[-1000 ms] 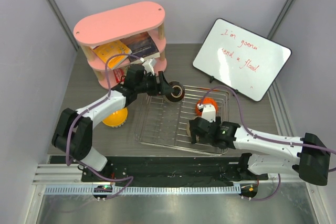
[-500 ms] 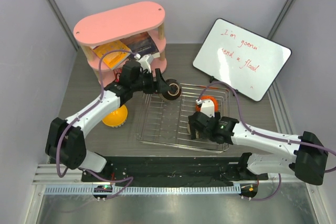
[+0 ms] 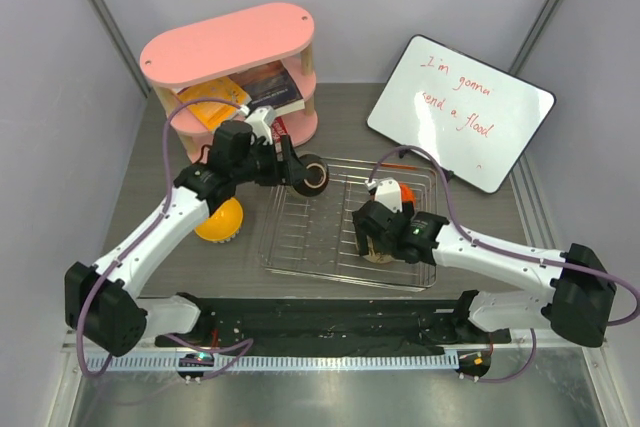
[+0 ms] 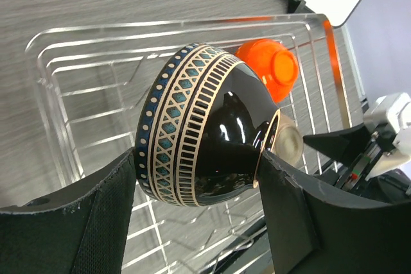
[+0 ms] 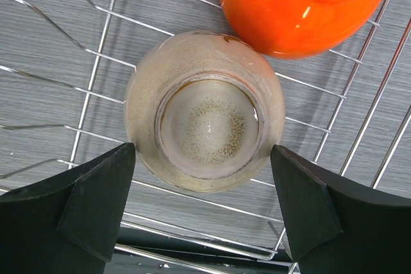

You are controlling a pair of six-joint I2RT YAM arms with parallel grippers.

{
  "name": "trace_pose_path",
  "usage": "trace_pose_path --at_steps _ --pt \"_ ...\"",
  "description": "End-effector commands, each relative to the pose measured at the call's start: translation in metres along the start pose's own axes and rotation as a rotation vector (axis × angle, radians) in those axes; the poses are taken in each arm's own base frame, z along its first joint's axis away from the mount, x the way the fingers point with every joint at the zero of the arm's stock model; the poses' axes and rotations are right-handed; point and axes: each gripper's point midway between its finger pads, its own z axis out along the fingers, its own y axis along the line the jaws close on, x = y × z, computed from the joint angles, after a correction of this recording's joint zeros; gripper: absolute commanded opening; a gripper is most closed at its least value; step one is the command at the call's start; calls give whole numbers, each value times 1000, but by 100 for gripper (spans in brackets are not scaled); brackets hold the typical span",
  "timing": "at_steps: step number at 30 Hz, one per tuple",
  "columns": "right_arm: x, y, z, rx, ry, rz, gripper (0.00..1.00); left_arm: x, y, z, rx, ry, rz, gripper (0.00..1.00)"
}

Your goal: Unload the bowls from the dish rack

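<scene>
– Starting at the near side of the dish rack (image 3: pixel 300 239), what do you have?

– I have my right gripper (image 5: pixel 204 153) hanging over a cream speckled bowl (image 5: pixel 205 110). The bowl lies upside down on the wires in the rack's near right part, foot ring up. The jaws stand apart, one finger on each side of the bowl. Whether they touch it, I cannot tell from my screens.

– And around it?

– Just beyond the cream one I see the orange bowl (image 5: pixel 302 4), also bottom-up on the wires, so close that the two look to be touching. Off the rack, on the grey table (image 3: pixel 340 117), a yellow bowl (image 3: pixel 218 222) rests near the rack's left edge, partly under my left arm.

– What is that left arm doing?

– My left gripper (image 4: pixel 199 171) is clamped on a black patterned bowl (image 4: pixel 205 113). The bowl is tipped on its side, with one finger at its mouth end and the other against its foot. I hold it in the air above the rack's far left corner, and the wires show beneath it in my wrist view.

– Anything farther back?

– Behind that corner stands the pink oval shelf (image 3: pixel 230 42). To the right, a whiteboard (image 3: pixel 460 112) with red handwriting sits tilted at the back of the table.
</scene>
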Motion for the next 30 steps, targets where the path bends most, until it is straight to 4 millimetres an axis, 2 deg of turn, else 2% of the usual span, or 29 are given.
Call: trace_pose_path --at_steps 1,2,4,7,8,10,11,12,15,19,24,27,30 --pt "-28 7 -12 -38 -67 30 91 -36 -16 -47 -27 -138 50 0" --pt "-30 6 -16 -39 -71 35 91 -33 -2 -54 -107 -139 35 0" --pt "-34 4 -24 -41 -77 41 92 -35 1 -73 -149 -169 41 0" --pt "-38 -2 -34 -42 -90 47 93 -32 18 -93 -261 -176 48 0" --pt "-39 -4 -35 -41 -94 50 93 -25 25 -100 -302 -150 59 0" --pt "-39 -8 -39 -37 -97 50 93 -25 43 -113 -413 -159 67 0" --pt "-41 -10 -43 -40 -108 58 93 -16 54 -120 -470 -126 68 0" --pt "-41 -11 -45 -39 -110 60 93 -16 63 -126 -525 -133 75 0" --pt "-41 -14 -49 -48 -118 82 93 -5 78 -136 -604 -103 92 0" --pt "-39 -15 -52 -60 -120 97 93 6 111 -155 -801 -59 129 0" --pt "-33 -20 -53 -58 -113 99 93 6 129 -175 -938 -54 169 0" --pt "-30 -21 -52 -59 -110 103 93 6 136 -178 -990 -32 197 0" --pt "-28 -21 -52 -61 -106 104 93 8 151 -182 -1095 15 245 0"
